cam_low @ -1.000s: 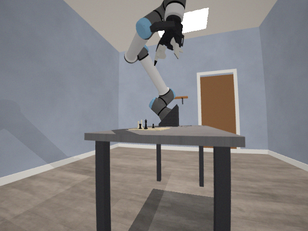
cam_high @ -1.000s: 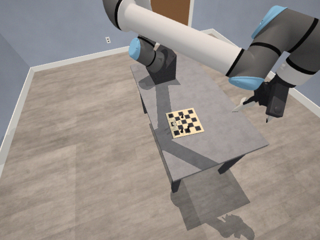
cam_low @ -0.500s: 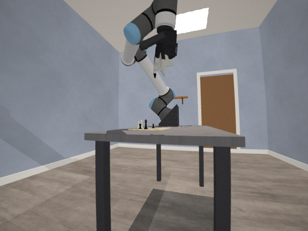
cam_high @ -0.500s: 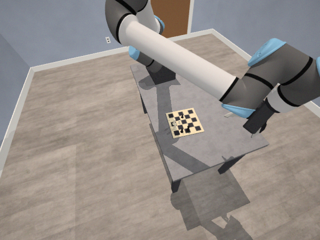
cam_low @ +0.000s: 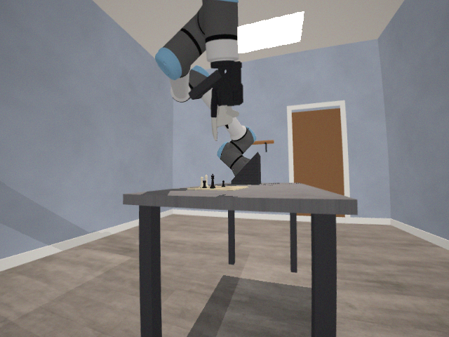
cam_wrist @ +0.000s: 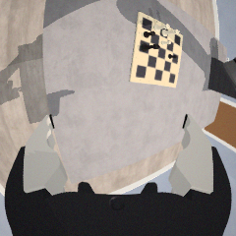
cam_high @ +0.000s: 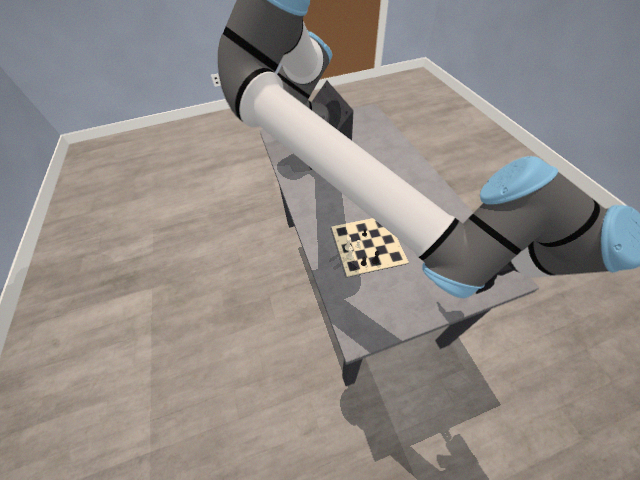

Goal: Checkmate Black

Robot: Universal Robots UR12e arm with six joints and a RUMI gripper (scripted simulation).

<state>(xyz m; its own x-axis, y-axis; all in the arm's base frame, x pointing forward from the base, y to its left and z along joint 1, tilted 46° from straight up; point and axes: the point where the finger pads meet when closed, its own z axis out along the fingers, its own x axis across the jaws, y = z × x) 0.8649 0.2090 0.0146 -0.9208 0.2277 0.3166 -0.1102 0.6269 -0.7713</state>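
Wrist view: chessboard (cam_wrist: 156,50) far below open tool (cam_wrist: 118,143).

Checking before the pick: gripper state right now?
Gripper: open wide, holding nothing, high above the table, off to the side of the chessboard.
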